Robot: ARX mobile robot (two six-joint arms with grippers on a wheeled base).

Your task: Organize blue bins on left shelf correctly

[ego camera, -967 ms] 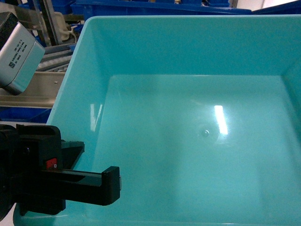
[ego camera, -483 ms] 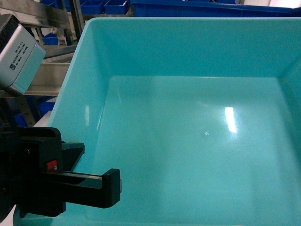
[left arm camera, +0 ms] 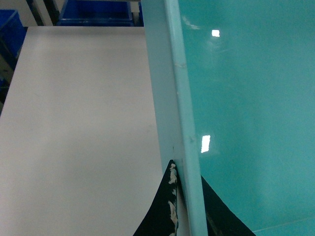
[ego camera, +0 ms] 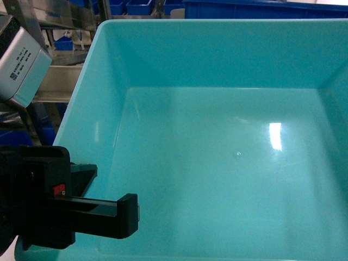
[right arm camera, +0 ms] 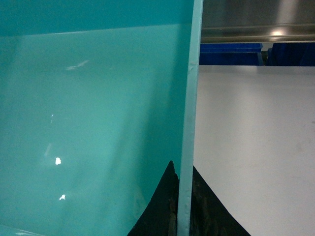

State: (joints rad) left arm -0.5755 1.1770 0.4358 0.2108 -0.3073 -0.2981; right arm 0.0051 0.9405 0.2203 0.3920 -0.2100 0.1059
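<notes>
Two pincers on one bin: slip and tilt are the risks

Nearest, at 7 o'clock in the head view, the left pincer [ego camera: 128, 215] sits at the turquoise bin's [ego camera: 228, 163] left wall. Left wrist view: its dark fingers [left arm camera: 165, 211] straddle the rim, one either side, pressed to the wall, so clamped on the bin. Right wrist view shows the same on the other wall: right pincer [right arm camera: 181, 211] closed over the thin rim edge. The right pincer is out of the head frame.

The bin fills most of the head view, open side up, empty, apparently carried between the arms above the white tabletop [left arm camera: 78, 123]. I cannot tell whether its base touches anything.

Risks, as judgement:
- Walls are glossy and tapering, and each grip takes only a thin rim strip. A slide upward off the rim could drop one side.
- If the arms move unevenly, the bin twists, and the flexible rim could pop out of one pincer.
- The bin blocks the head camera's forward view, so alignment to the lane is hard to check.

Farther, at 10 to 11 o'clock, the left shelf [ego camera: 60, 81] shows steel rails and posts just beyond the bin's far left corner. Clipping a post with that corner would jolt the grasp. Beyond, at 12 o'clock, royal-blue bins [ego camera: 261, 8] line the back; the turquoise one could bump them if pushed too deep.
</notes>
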